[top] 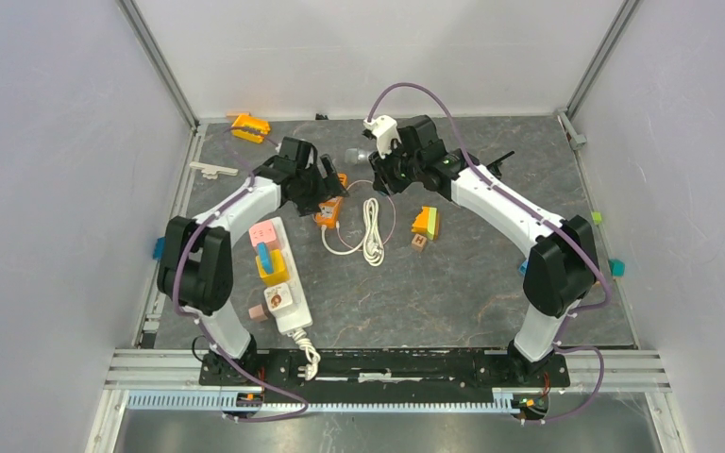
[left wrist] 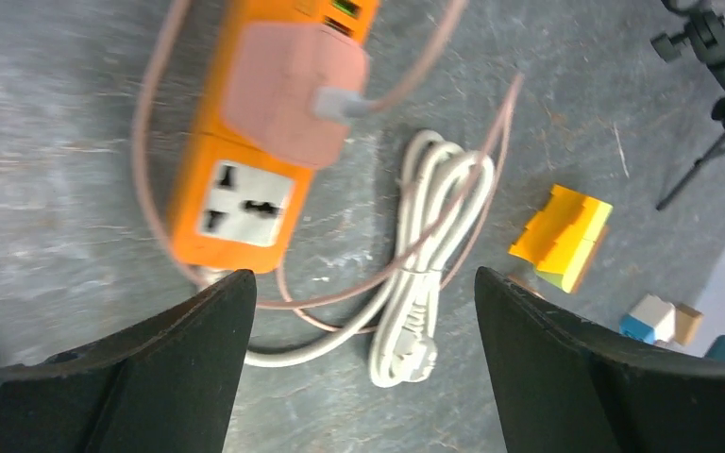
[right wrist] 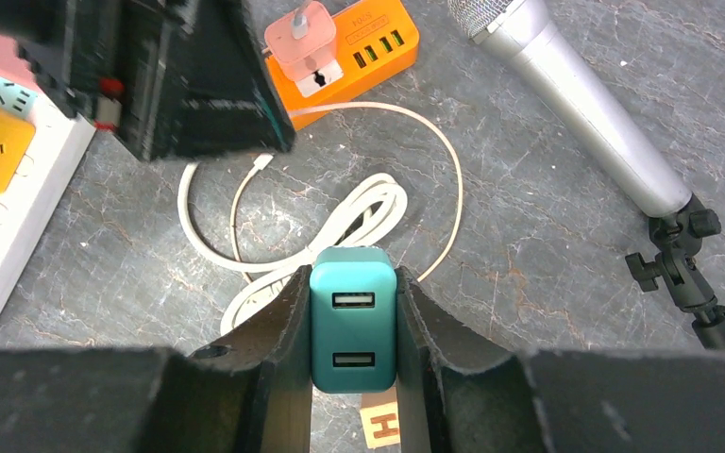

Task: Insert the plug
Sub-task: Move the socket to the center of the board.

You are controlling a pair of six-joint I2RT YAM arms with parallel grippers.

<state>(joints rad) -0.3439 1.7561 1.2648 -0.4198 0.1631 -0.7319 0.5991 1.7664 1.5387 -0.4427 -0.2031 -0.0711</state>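
Two arms, the left arm [top: 245, 203] and the right arm [top: 500, 203], bend inward over the far half of a grey marbled tabletop [top: 453, 302] boxed in by pale walls [top: 359, 57].

The right gripper [right wrist: 353, 278] is clamped on a teal USB charger [right wrist: 353, 330], held above the table at far centre. The charger's long axis runs along the fingers and its two USB ports face the wrist camera. Its prongs are hidden, probably on the far end, pointing down and away.

The left gripper [left wrist: 361, 283] hangs with jaws spread wide and nothing between them, right over the orange power strip [left wrist: 203, 142]. Its black body stands to the left of that strip.

A white power strip [top: 295, 321] with coloured adapters lies at near left. A silver microphone [right wrist: 566, 104] on a small tripod lies at far right.

On the orange strip, a pink adapter [left wrist: 288, 90] fills one outlet and the free socket [left wrist: 245, 201] sits just beside it. A thin pink cable [left wrist: 146, 160] loops round the strip.

A coiled white cord [left wrist: 425, 274] lies between strip and charger. To the right lie a yellow block [left wrist: 562, 231] and a small H block [right wrist: 380, 425].
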